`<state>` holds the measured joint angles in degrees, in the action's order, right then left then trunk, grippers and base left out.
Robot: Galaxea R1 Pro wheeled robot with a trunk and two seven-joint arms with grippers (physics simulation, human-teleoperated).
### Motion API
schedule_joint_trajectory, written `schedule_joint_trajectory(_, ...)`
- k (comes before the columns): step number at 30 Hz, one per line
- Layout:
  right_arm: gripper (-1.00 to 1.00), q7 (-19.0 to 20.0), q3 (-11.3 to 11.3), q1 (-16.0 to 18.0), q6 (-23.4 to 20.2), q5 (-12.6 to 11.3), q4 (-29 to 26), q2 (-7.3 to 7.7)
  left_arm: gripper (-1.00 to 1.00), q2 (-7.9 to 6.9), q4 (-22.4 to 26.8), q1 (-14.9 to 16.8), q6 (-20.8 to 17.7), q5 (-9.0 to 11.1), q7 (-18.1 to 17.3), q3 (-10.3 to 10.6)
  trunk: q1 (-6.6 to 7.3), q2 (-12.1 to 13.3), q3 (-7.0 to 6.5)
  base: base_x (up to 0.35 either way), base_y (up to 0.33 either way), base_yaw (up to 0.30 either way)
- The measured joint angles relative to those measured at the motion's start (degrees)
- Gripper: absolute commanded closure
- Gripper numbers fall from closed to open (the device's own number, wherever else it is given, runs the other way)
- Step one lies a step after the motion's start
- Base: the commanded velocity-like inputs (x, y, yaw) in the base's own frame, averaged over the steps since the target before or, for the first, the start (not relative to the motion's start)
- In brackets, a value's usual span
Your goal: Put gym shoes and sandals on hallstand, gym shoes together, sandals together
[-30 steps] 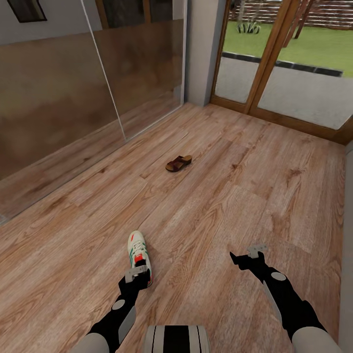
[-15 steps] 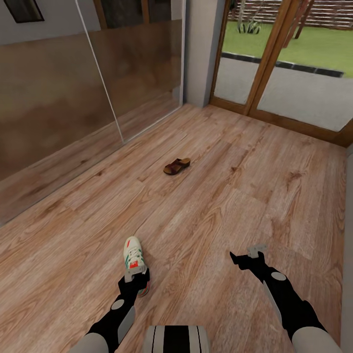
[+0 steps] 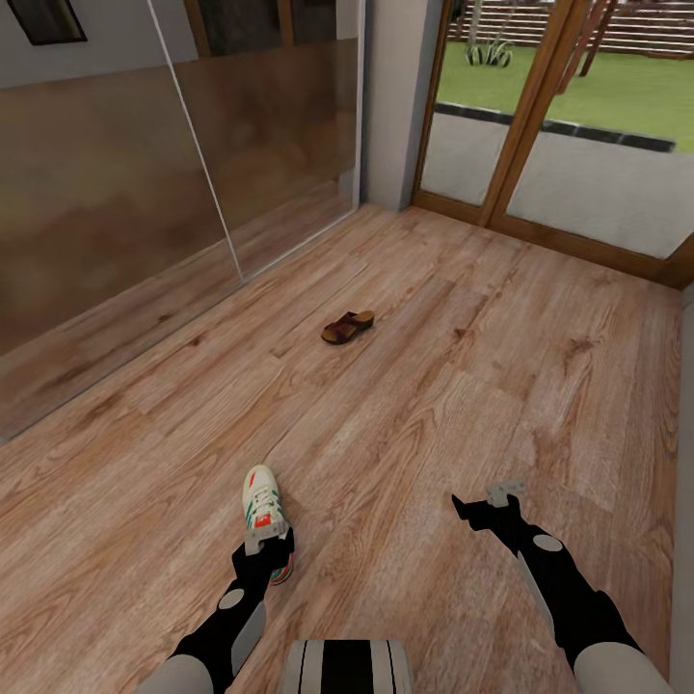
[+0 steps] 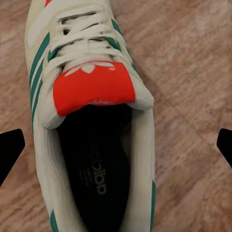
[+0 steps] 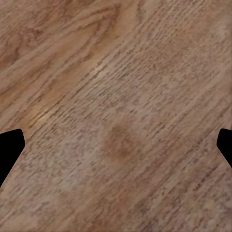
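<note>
One shoe (image 3: 264, 506) down on the floor (image 3: 414, 405), near the front edge, toe away from the robot. One sandal (image 3: 348, 327) out in the middle of the floor, well apart from the shoe, closer to the glass wall (image 3: 125, 183) and the door (image 3: 540, 116). No rack to see here.

Left gripper (image 3: 267, 542) right above the heel end of the shoe. Wide open, with one dark finger (image 4: 9, 152) on each side in the left wrist view and the shoe (image 4: 92, 121) between them, not touching. Red tongue, white laces, green stripes and dark inside all plain to see from above.

Right gripper (image 3: 488, 503) out over bare floor, well apart from the shoe. Open too, with only wood (image 5: 116, 116) between its fingers (image 5: 9, 150).

Likely step: coming down on the shoe to grab it. Task looks barely begun, since both things seen here lie on the floor.

Probably a light shoe. Soft on top, so easy to squash. Stiffer at the sole and round the heel. Best bet: pinch across the two sides near the back opening, low by the sole, or pinch one side wall with a finger inside the hole. Not the laces or tongue, too floppy. Smooth sides, so maybe a bit slippery. Might tip toe-down if held only at the heel.

Sandal likely lighter and flatter, so harder to get fingers under. Strap looks like the best spot to hold.
</note>
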<state>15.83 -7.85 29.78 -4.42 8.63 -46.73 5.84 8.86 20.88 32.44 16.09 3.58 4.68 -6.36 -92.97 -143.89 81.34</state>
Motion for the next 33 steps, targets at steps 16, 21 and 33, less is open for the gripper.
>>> schedule_joint_trajectory(16,-1.0,0.0,-0.1,0.0,0.0,0.0,0.0,0.0,-1.0,-0.07,-0.1,-0.1,0.0,0.1,0.4,0.0,-0.06,0.0,0.57,0.0,0.0,0.0)
schedule_joint_trajectory(21,-1.0,0.0,-0.1,0.0,0.0,0.0,0.0,0.0,-1.0,-0.09,-0.1,-0.1,0.1,0.1,0.6,-0.1,-0.18,-0.1,1.98,0.0,0.0,0.0)
schedule_joint_trajectory(33,-1.0,0.0,-0.1,0.0,0.0,0.0,0.0,0.0,-1.0,-0.27,-0.1,-0.1,0.1,0.2,0.7,-0.1,-0.24,-0.1,2.72,0.0,0.0,0.0)
